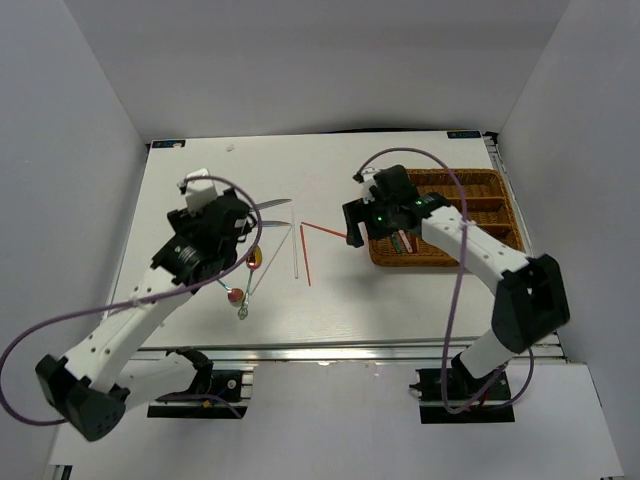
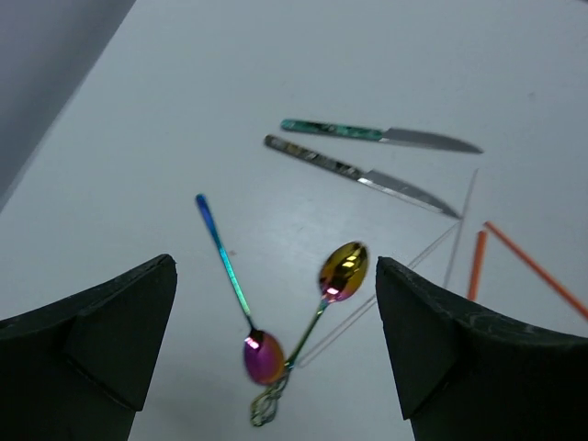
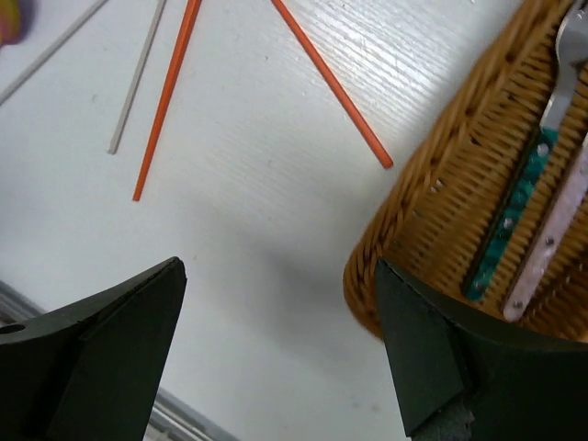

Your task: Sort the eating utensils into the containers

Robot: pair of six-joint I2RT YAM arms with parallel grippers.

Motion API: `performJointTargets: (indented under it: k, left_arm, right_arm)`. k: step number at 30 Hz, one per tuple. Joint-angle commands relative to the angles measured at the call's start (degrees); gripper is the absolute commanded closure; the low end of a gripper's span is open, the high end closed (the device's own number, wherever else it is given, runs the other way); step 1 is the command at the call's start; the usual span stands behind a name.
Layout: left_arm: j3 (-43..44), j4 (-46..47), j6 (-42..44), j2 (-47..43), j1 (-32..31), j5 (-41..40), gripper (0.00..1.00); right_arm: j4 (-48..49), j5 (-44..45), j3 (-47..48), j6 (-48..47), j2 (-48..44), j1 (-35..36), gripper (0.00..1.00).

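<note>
Two iridescent metal spoons (image 2: 317, 322) lie on the white surface (image 2: 230, 92) near two silver knives (image 2: 367, 175) and red and white chopsticks (image 3: 168, 87); a green-handled fork (image 3: 511, 225) rests in the brown wicker tray (image 3: 432, 184). Left pincer (image 2: 274, 266) and right pincer (image 3: 278, 271) gape empty.

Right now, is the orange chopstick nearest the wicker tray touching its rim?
Apart. The right wrist view shows that orange chopstick ending short of the wicker tray, with a strip of bare white table between its tip and the rim.

Overhead camera looks down; close wrist views share the red chopsticks (image 3: 163, 106).
</note>
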Motion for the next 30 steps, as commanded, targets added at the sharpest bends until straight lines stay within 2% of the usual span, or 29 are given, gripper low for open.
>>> performJointTargets:
  k: [1,5,11,16,26,29,30]
  left_arm:
    - [-7.6,-1.9,2.1,-6.9,-0.5,-4.5,0.02]
    - [-14.6,0.3,1.5,-12.4,-0.5,-5.3,0.02]
    - [-14.8,2.0,2.5,-14.0,-0.5,-2.6,0.02]
    - [-14.7,2.2,3.2,-12.4,-0.5,-1.4,0.02]
    - [-14.4,2.7,4.0,-11.3,-0.4,-0.5,0.02]
    - [-14.5,2.7,4.2,-11.4,-0.4,-0.4,0.02]
    - [-14.4,2.7,4.1,-11.4,-0.4,-0.4,0.02]
  right_arm:
    - [2.6,-1.2,7.0,-5.3,5.7,0.6,0.13]
    - [-2.1,2.6,16.0,-9.7,14.2,1.8,0.15]
    - [-9.5,3.3,27.7,-18.5,26.8,2.1,0.25]
    - [-10.2,0.9,28.9,-20.8,32.3,2.3,0.35]
    - [-7.1,2.8,25.1,-23.1,37.7,3.2,0.41]
    - [-8.1,2.5,24.9,-23.5,39.3,3.2,0.50]
    - [-8.3,2.6,25.0,-23.4,39.6,3.2,0.61]
